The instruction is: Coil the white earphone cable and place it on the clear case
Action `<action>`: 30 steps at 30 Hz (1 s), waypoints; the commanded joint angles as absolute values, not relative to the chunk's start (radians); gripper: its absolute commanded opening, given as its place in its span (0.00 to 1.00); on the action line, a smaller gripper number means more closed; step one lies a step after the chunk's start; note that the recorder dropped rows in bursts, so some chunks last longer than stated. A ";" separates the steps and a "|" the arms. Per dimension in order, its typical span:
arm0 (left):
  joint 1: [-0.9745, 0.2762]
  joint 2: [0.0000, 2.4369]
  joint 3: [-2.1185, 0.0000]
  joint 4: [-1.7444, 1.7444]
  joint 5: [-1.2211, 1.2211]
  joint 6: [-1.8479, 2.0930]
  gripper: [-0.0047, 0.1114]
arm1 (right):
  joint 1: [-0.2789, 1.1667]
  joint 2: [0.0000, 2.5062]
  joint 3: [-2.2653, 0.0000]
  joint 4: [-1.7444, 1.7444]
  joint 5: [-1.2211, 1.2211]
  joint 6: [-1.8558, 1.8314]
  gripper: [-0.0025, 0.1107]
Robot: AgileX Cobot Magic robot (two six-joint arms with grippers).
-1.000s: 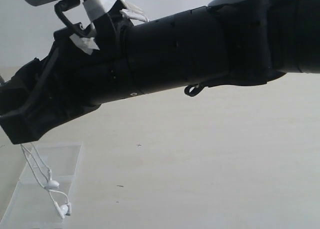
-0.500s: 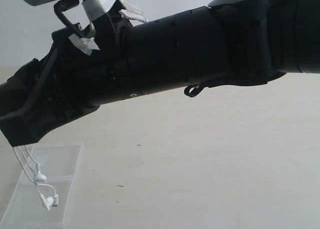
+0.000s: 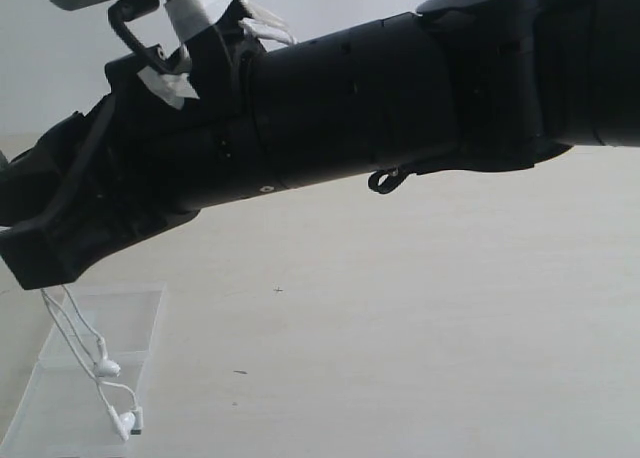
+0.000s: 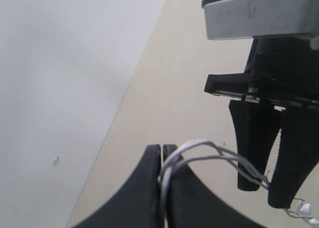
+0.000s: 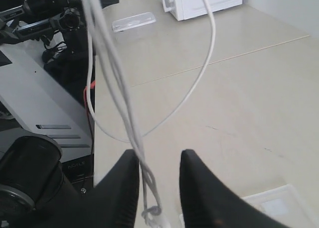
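Overhead, the white earphone cable is hanging over the clear case

At the far left of the exterior view, the clear case is lying flat on the pale table, with its two transparent halves spread open. The cable is dropping in thin strands from the dark tip of the right arm. Its two earbuds are dangling in front of the case, one lower than the other. Whether the lower one is touching the plastic cannot be told. The arm itself is stretching in from the right edge and filling most of the upper half of the view.

In the left wrist view, the left gripper is pinching the cable. Its two black fingers are pressing together, and a white loop is arching out from between them. That loop is running across to the right gripper, which is pointing downward close by.

In the right wrist view, the right gripper's jaws are standing partly apart with a plain gap between them. Several strands are passing through that gap, lying close against one finger without being clamped. One looser strand is bowing out to the side. Near the other finger, a corner of the case is showing, with its small white sticker facing up.
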State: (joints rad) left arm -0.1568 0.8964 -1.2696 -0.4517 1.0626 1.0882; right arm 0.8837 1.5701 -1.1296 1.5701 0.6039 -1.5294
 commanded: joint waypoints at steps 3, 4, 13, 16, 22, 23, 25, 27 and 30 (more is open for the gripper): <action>-0.165 0.897 -1.276 -0.458 1.058 1.078 0.04 | 0.884 1.570 -1.124 1.578 0.597 -1.548 0.02; -0.165 0.897 -1.276 -0.458 1.058 1.078 0.04 | 0.884 1.570 -1.124 1.578 0.597 -1.548 0.02; -0.165 0.885 -1.276 -0.228 1.177 0.981 0.04 | 0.884 1.505 -1.124 1.444 0.522 -1.452 0.02; -0.165 0.866 -1.276 -0.189 1.214 0.954 0.04 | 0.884 1.456 -1.124 1.349 0.503 -1.374 0.02; -0.165 0.857 -1.248 -0.174 1.221 0.923 0.04 | 0.884 1.379 -1.124 1.204 0.465 -1.248 0.02; -0.165 0.857 -1.241 -0.174 1.221 0.915 0.04 | 0.884 1.369 -1.124 1.197 0.465 -1.239 0.02; -0.165 0.856 -1.218 -0.174 1.221 0.902 0.04 | 0.884 1.352 -1.124 1.186 0.460 -1.226 0.02; -0.165 0.856 -1.180 -0.182 1.221 0.887 0.04 | 0.884 1.329 -1.128 1.149 0.454 -1.189 0.02; -0.165 0.856 -1.135 -0.203 1.221 0.887 0.04 | 0.884 1.309 -1.169 1.012 0.458 -1.067 0.02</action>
State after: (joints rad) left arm -0.1568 0.8636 -1.1618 -0.1856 1.2248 0.9005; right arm 0.8837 1.3291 -1.1377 1.0981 0.4646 -1.1439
